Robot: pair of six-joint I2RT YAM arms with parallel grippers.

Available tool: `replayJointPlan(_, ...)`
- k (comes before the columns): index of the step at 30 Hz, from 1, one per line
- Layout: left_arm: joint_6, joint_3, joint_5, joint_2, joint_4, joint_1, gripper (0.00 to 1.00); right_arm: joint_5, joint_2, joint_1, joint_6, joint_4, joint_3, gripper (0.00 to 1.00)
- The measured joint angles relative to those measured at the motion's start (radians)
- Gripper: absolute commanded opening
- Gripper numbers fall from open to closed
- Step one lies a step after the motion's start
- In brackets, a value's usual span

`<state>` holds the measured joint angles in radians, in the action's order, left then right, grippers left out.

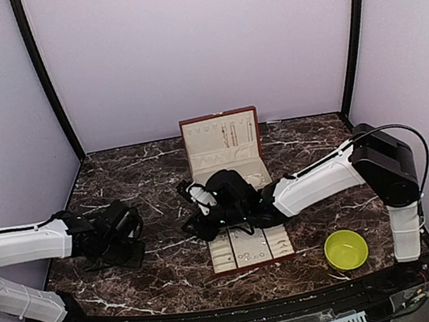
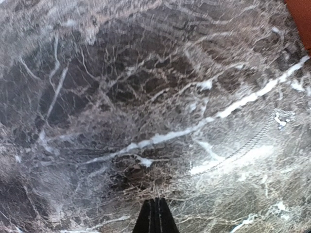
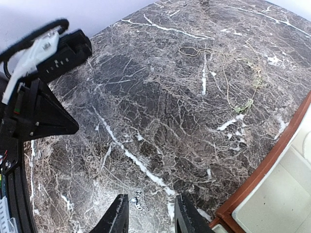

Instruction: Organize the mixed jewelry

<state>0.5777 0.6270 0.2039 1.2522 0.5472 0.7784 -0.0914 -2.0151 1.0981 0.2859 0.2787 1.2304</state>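
Right jaws apart; silvery pieces [image 1: 251, 255] in the cream tray [image 1: 279, 240].

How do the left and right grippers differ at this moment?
The left gripper has its jaws shut; the right gripper has them open. The right is short of a small silvery piece lying on the table; the left has nothing between its jaws. The right is close beside the box; the left sits farther from it. Both are near the marble, holding nothing.
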Motion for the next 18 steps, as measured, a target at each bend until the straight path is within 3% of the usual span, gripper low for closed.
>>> replayJointPlan(18,-0.051,0.001,-0.015,-0.163,-0.046,0.002,0.0,-0.188,-0.042,-0.001,-0.036,0.018,0.074,0.33)
